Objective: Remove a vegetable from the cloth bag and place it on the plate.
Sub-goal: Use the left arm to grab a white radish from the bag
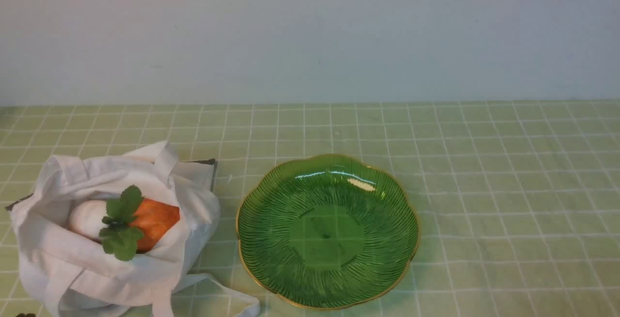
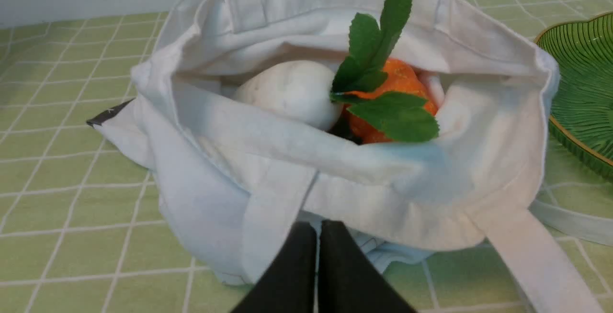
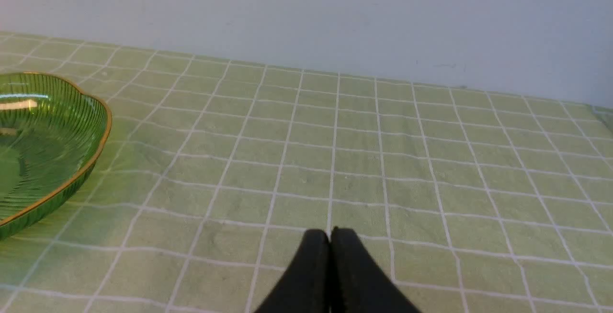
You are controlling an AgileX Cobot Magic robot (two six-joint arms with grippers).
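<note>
Left wrist: radish [image 2: 293, 94] beyond hand [image 2: 318, 229].

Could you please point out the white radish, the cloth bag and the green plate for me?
White radish [image 2: 292, 93]: left wrist view, its pale rounded body.
Cloth bag [image 1: 116, 283]: front view, its near side.
Green plate [image 1: 327, 239]: front view, its bare centre.

The left pincer [image 2: 318, 229] shows as two slim, dark fingers, near black, each tapering from a broad base to a narrow, blunt tip. The right pincer [image 3: 330, 236] looks much the same: a pair of dark, wedge-like fingers with narrow ends. Both pairs are blurred, so their finer surface detail is too soft to make out. A small dark brown piece [image 1: 25, 315] peeks in at the near left corner of the front view, too little of it to identify.
</note>
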